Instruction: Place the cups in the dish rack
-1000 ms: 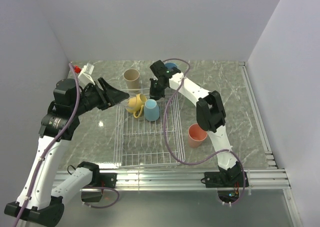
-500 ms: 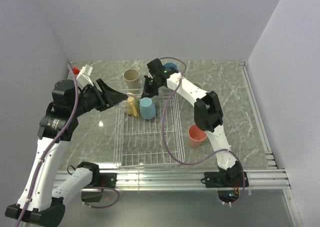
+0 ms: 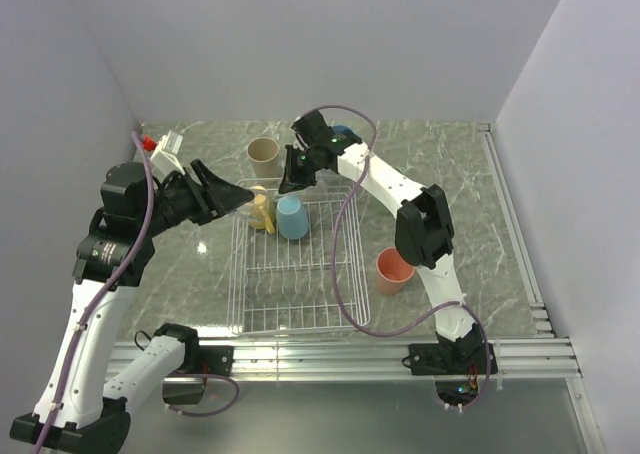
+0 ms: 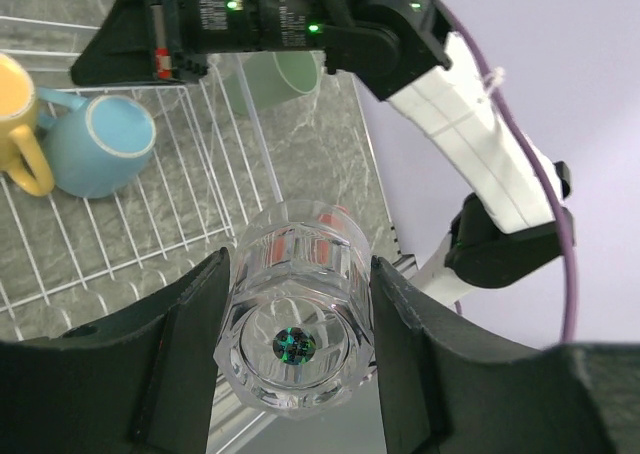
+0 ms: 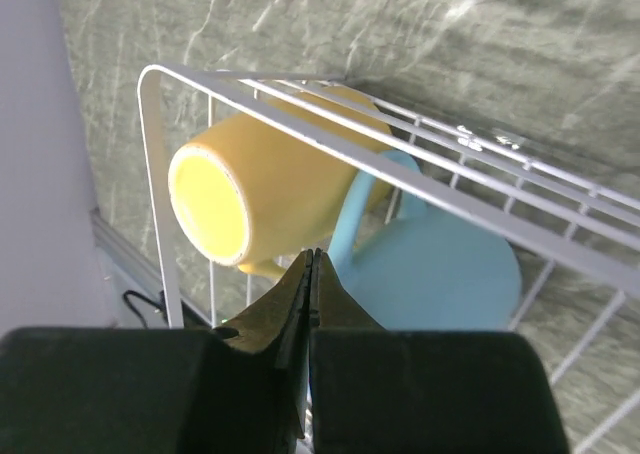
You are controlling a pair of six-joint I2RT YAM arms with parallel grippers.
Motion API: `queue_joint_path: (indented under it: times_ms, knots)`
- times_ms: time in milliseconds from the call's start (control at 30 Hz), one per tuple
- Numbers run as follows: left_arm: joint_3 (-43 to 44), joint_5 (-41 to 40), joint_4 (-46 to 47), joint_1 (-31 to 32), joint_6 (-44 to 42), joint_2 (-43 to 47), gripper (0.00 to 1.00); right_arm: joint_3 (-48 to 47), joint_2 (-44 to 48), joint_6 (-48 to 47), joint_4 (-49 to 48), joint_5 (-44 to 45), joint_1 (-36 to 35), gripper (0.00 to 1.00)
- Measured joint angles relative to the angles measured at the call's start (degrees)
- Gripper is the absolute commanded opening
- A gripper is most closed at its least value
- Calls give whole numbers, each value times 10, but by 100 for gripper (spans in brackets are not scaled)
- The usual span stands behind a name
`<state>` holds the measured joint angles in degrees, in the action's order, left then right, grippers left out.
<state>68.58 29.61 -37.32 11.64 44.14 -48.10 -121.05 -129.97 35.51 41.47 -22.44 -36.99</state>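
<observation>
The left gripper [image 4: 298, 274] stands partly open, its two fingers pressed against opposite sides of a clear glass [image 4: 295, 324], which it holds in the air. Below and ahead of this hand lies the dish rack [image 4: 170, 204]. Inside the rack, ahead of the glass and to its left in the wrist view, a yellow mug [image 4: 18, 124] and a light-blue mug [image 4: 100, 144] lie touching each other. A green cup [image 4: 280, 79] stands on the table [image 4: 320, 174] past the rack's far rim.

The right gripper [image 5: 310, 264] is fully closed, its fingers meeting, and holds nothing. It hangs over a corner of the rack's rim [image 5: 160, 124]. The yellow mug [image 5: 260, 189] lies on its side just beyond the fingertips, with the light-blue mug [image 5: 440, 264] beside it.

From above, the two hands [image 3: 232, 196] [image 3: 287, 182] face each other across the rack's far end [image 3: 285, 274]. A beige cup [image 3: 263, 152] stands beyond both hands, a blue cup [image 3: 343, 132] behind the right wrist, and a salmon cup [image 3: 394, 270] back beside the right arm's lower link.
</observation>
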Motion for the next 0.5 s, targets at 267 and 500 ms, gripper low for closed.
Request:
queue_joint_path:
  times_ms: [267, 500]
  knots:
    - [0, -40, -41, 0, -31, -5, 0, -1, 45, -32, 46, 51, 19, 37]
    - [6, -99, -78, 1, -71, -57, 0, 16, 139, -54, 71, 88, 83, 49]
